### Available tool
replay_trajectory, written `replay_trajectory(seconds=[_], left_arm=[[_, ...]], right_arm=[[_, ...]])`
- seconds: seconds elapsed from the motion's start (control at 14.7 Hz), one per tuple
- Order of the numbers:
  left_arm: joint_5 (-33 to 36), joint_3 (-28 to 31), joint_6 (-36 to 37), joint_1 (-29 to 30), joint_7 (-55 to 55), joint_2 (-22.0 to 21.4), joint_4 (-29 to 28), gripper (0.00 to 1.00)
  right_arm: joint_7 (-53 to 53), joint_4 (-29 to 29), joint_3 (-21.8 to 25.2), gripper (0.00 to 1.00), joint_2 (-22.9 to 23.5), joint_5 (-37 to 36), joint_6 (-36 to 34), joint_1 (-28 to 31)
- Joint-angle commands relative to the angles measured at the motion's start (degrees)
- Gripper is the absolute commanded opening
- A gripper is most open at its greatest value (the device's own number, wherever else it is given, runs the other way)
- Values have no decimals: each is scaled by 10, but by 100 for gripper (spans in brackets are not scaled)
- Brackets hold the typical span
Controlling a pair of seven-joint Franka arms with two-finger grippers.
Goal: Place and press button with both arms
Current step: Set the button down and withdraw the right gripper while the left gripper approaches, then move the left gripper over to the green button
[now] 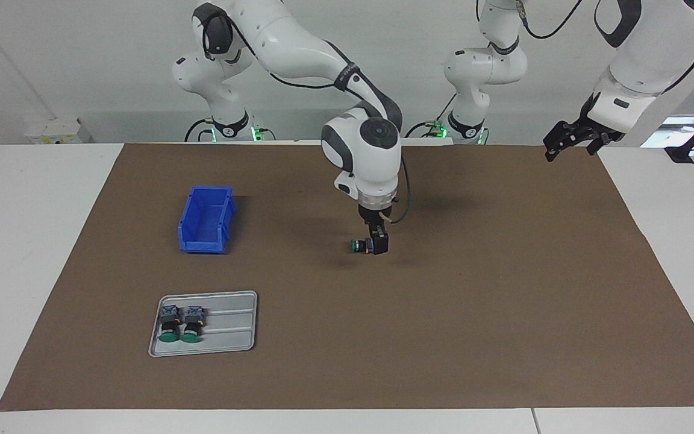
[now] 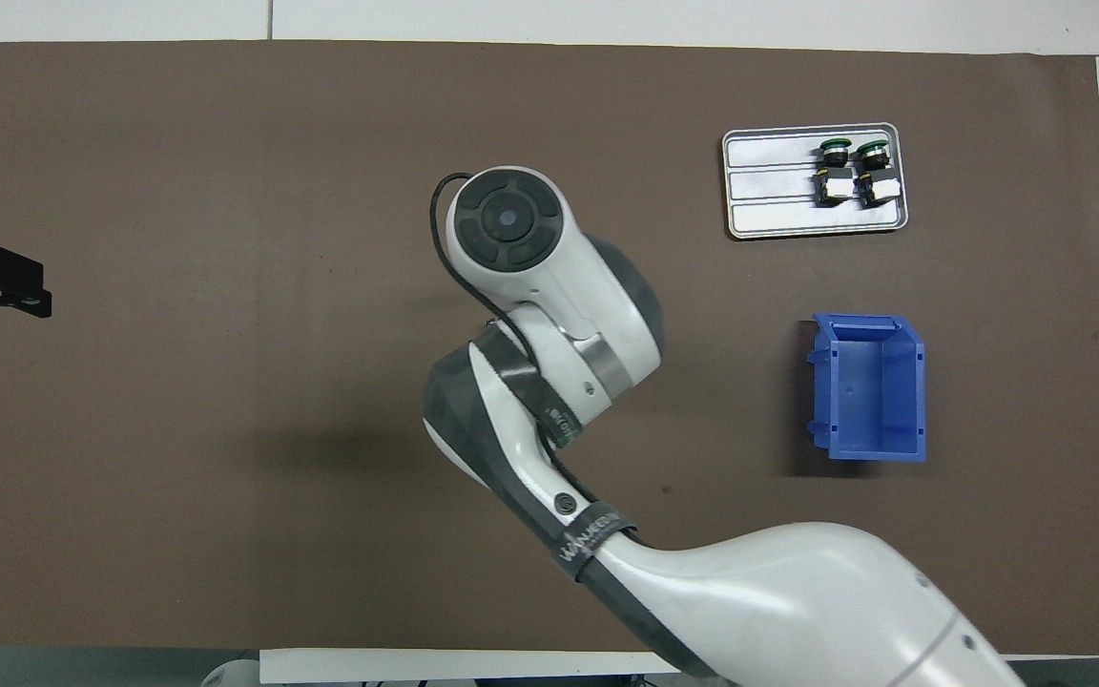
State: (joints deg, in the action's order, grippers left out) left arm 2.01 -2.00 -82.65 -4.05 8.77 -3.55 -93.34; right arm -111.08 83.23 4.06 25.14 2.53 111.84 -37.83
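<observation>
Right gripper point(image 1: 377, 244) is raised over the middle of the brown paper mat point(image 1: 503, 301), pointing straight at the surface. The button point(image 1: 359, 245) lies on its side on the mat, green cap toward the right arm's end; its rear end sits below the black fingertips. Fingers look parted — whether they touch it I cannot tell. The overhead view hides both under the arm's white wrist.

Left gripper point(image 1: 567, 141) waits raised over the mat's edge at its own end, fingers spread apart, holding nothing.

Blue plastic bin point(image 1: 205, 220) — open-topped, rectangular. Farther from the robots, a ribbed grey metal tray point(image 1: 232, 328) holds two spare buttons point(image 1: 179, 324) side by side.
</observation>
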Motion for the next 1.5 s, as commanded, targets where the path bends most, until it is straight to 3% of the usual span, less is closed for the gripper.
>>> replay_trajectory(seconds=[0.0, 0.34, 0.54, 0.95, 1.16, 1.43], left_arm=[[0, 0, -4, -4, 71, -8, -10, 100], [-8, -2, -8, -41, 172, -8, -19, 100], [-21, -2, -29, -74, 278, -8, -36, 100], [-56, -2, -97, -152, 502, 16, -74, 100], [-73, -2, -144, -191, 622, 49, -74, 100], [-86, -2, -208, -229, 729, 91, -74, 100]], right_arm=[[132, 21, -7, 99, -82, -2, -70, 70], [356, 22, -7, 99, -170, -2, -181, 164], [546, 22, -5, 99, -211, -2, -246, 227], [985, 24, -4, 99, -230, -2, -316, 355], [1042, 44, -4, 99, -241, -15, -330, 355], [1118, 50, -9, 99, -241, -52, -299, 351]])
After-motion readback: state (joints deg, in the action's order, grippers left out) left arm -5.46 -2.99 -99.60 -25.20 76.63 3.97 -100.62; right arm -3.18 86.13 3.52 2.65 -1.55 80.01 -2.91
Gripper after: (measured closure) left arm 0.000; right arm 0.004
